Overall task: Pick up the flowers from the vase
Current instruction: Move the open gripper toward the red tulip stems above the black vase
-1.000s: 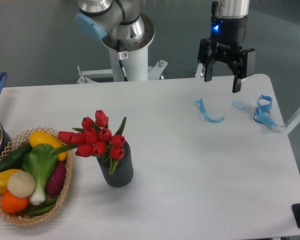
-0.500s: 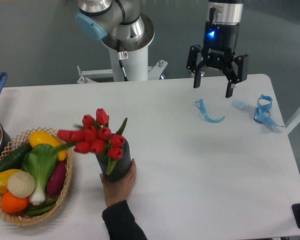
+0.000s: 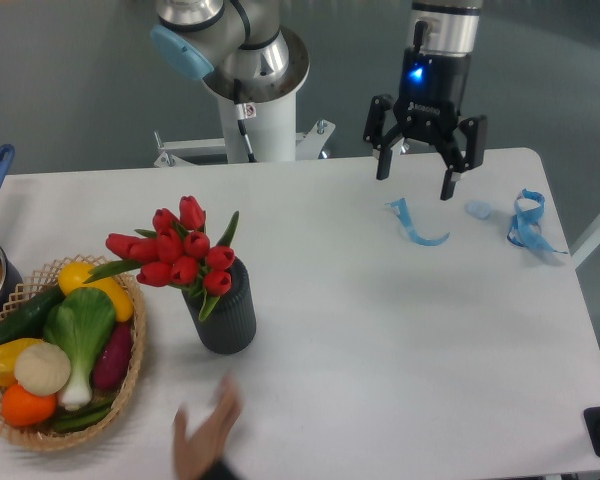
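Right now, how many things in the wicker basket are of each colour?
Yellow: 2, the pepper and another piece
Green: 3, bok choy, cucumber, another cucumber
White: 1
Orange: 1
Purple: 1
Total: 8

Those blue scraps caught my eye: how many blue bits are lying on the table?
3: a curled strip under the gripper, a pale small piece beside it, and a looped ribbon near the right edge.
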`<state>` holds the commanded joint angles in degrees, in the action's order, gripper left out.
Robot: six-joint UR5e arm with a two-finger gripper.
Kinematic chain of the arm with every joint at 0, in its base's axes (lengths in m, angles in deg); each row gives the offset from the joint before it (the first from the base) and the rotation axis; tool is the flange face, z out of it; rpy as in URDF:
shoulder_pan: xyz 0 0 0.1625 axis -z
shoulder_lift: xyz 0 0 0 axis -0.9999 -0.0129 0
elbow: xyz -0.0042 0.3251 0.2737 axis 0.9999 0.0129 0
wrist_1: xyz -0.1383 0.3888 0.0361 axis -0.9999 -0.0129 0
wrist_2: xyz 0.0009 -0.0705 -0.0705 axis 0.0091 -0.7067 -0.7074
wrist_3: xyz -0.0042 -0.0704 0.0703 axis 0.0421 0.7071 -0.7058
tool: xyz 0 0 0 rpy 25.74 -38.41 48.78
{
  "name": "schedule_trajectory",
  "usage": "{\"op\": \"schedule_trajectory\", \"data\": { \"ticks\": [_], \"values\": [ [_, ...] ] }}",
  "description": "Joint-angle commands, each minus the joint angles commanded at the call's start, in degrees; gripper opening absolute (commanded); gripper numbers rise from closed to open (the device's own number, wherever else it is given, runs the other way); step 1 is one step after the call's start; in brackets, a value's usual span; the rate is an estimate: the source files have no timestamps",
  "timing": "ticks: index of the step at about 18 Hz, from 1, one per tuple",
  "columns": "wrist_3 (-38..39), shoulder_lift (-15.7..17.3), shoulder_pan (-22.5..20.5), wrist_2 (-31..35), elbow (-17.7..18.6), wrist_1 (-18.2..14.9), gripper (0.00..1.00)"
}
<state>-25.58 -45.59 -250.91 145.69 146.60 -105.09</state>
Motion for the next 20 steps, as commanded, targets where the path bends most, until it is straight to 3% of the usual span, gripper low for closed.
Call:
{"op": "schedule_trajectory", "data": {
  "ticks": [4,11,15,20],
  "values": [
    [3.1,-0.3,3.7,-1.3,2.5,0.0,1.0],
    [4.4,-2.2,6.3,-13.3,4.1,0.1,1.0],
    [3.5,-4.8,8.9,-13.6,4.5,2.9,1.0],
    [4.3,-4.8,10.6,-16.3,5.0,3.1,1.0]
  ]
}}
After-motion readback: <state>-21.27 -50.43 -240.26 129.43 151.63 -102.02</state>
